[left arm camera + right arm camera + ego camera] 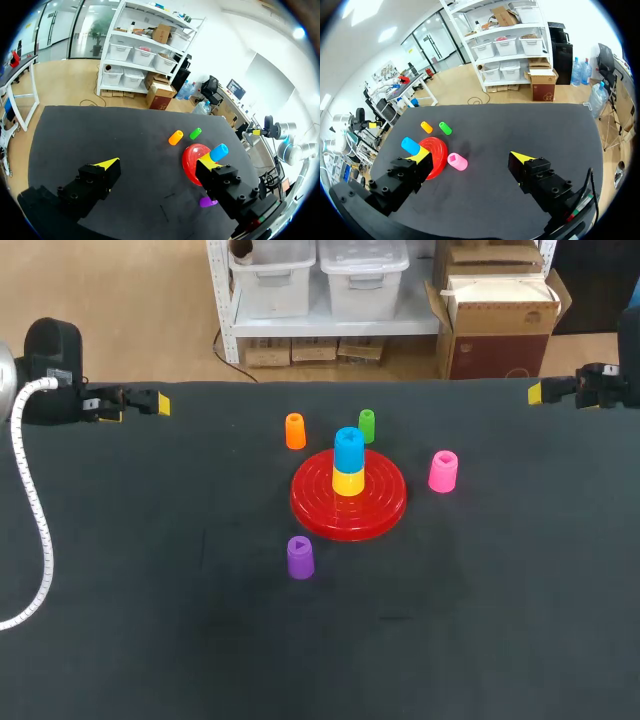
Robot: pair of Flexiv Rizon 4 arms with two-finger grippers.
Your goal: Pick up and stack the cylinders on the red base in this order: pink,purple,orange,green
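The red base [380, 505] lies mid-table with a yellow cylinder [348, 483] and a blue cylinder [348, 448] stacked on its peg. Around it stand the pink cylinder [443, 471] to the right, the purple cylinder [300, 557] in front, and the orange cylinder [295, 430] and green cylinder [366, 425] behind. My left gripper [135, 408] hovers at the table's far left edge, open and empty [157, 162]. My right gripper [540, 392] is at the far right edge, also open and empty [472, 156]. The right wrist view shows the pink cylinder [457, 161] beside the base [437, 150].
The black table [150, 620] holds nothing else. A white cable [30, 500] from my left arm hangs over the table's left side.
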